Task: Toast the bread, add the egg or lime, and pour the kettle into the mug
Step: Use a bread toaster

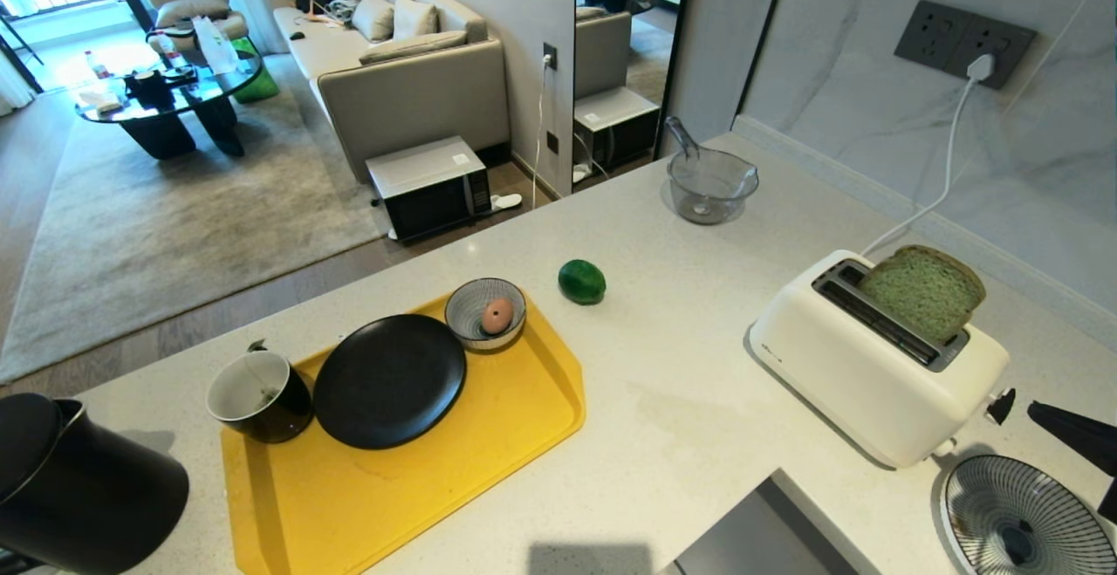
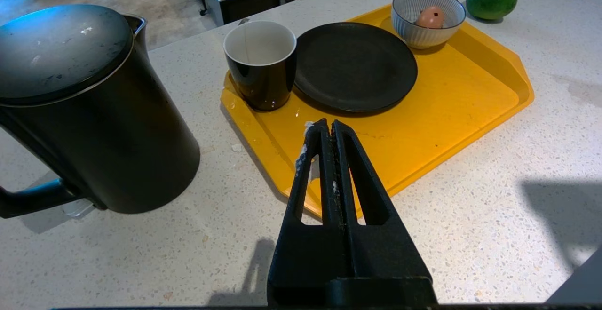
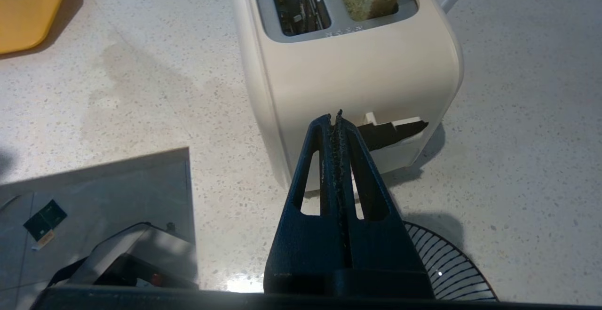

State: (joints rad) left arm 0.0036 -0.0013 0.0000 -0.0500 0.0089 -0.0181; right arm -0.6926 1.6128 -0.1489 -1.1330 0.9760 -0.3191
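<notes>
Head view: bread (image 1: 925, 289) upright in the far slot of the toaster (image 1: 873, 366), lime (image 1: 582, 282) on the surface beside the tray (image 1: 419, 488), mug (image 1: 259, 396) on the tray, kettle (image 1: 78, 488) at near left. Right gripper (image 3: 336, 118) at the toaster's lever, jaws closed, empty. Left gripper (image 2: 328, 126) over the tray's near edge, jaws closed, empty.

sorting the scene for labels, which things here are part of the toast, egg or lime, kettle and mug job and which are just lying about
Part of the job:
bread in the toaster
egg in its striped bowl
lime
kettle
mug

Just lying about:
black plate
glass bowl
yellow tray
patterned plate
</notes>
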